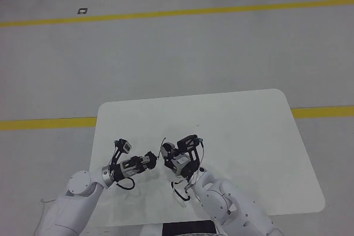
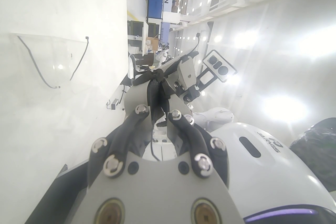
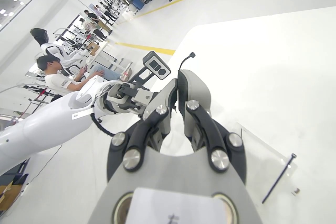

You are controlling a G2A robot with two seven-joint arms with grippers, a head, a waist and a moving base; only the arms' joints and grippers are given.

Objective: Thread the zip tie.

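The white worktop (image 1: 253, 130) took up the middle of the top view. Both my arms were over its lower middle part, tips facing each other and very nearly meeting. I judge that was so the two ends of one strap could be brought together in the air, off the surface.

My right jaws were clamped on the zip tie (image 3: 191, 55). In the right wrist view its square head curved up just past the tips, a little above the centre of the frame. I think the grip sat close behind the head so that the slot was left bare for the tail to enter.

My left jaws were squeezed narrow, pad against pad, in the middle of the left wrist view, with the right arm just beyond them. I could not tell whether the tail was pinched between them.

A clear tray (image 2: 60, 49) lay flat on the worktop, at the left of that view. Two spare ties (image 2: 78, 62) rested on it, well apart from the work, probably as stock for further rounds.
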